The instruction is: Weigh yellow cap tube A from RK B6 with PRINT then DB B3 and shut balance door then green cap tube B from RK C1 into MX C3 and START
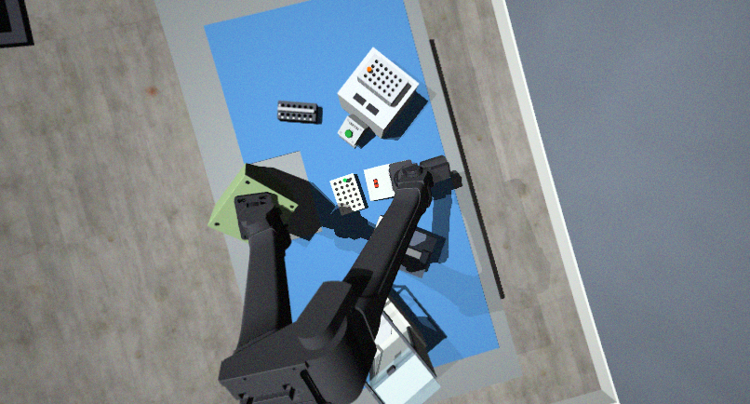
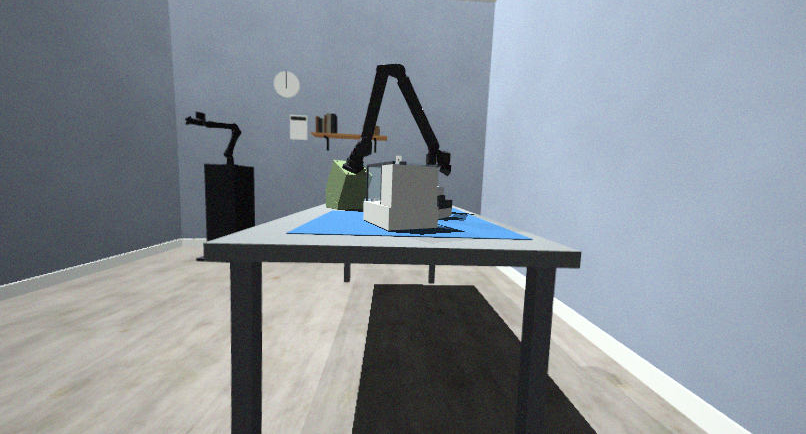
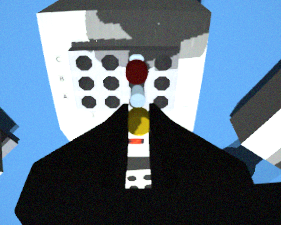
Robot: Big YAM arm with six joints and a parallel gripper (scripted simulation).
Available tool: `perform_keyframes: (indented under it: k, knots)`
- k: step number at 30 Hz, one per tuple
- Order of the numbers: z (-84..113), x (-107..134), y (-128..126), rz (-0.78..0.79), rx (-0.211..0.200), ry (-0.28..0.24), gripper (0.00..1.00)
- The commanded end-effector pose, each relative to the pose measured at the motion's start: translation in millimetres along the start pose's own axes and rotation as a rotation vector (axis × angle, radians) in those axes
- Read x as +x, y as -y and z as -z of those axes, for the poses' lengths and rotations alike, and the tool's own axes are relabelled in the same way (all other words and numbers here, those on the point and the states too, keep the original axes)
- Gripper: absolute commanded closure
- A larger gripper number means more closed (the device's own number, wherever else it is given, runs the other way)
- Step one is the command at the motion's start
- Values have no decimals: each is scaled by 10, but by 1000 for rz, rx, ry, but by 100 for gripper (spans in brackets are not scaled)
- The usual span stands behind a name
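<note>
My gripper [image 3: 138,112] points down over the dry block DB [image 3: 50,99] [image 1: 369,185], shut on tube A by its yellow cap [image 3: 139,122]. Tube A's clear body [image 3: 137,99] reaches toward bore B3; whether its tip is inside cannot be told. A dark red cap [image 3: 136,72] stands just behind, at C3. Tube B's green cap [image 1: 345,180] is in the rack RK [image 1: 360,206] near C1. The mixer MX [image 1: 349,90] has a green START key [image 1: 348,132]; no lit lamp is seen. The balance [image 1: 405,383] [image 2: 414,197] is partly behind my arm; its door position is unclear.
The magnet block [image 1: 297,111] lies left of the mixer. The spectrophotometer [image 1: 423,239] sits between dry block and balance, partly under my arm. An orange-capped tube [image 1: 369,69] stands in the mixer. The green arm mount [image 1: 226,212] is before the rack.
</note>
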State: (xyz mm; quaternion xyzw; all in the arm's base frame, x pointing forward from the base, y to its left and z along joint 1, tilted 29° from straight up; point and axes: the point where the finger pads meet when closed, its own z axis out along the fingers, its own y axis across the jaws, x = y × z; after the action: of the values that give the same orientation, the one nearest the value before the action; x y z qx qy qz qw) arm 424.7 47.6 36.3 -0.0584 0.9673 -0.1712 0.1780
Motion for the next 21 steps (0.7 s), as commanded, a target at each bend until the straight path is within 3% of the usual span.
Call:
perform_keyframes:
  k: [1,13,16,17,21]
  knots:
    - [-51,-166,42,-11,0,20,91]
    - [-91,-134,39,-9,1,15,91]
    - [-23,-109,3,-7,-2,18,91]
    - [18,-202,43,-13,-3,40,91]
    - [-101,-146,38,-10,1,16,91]
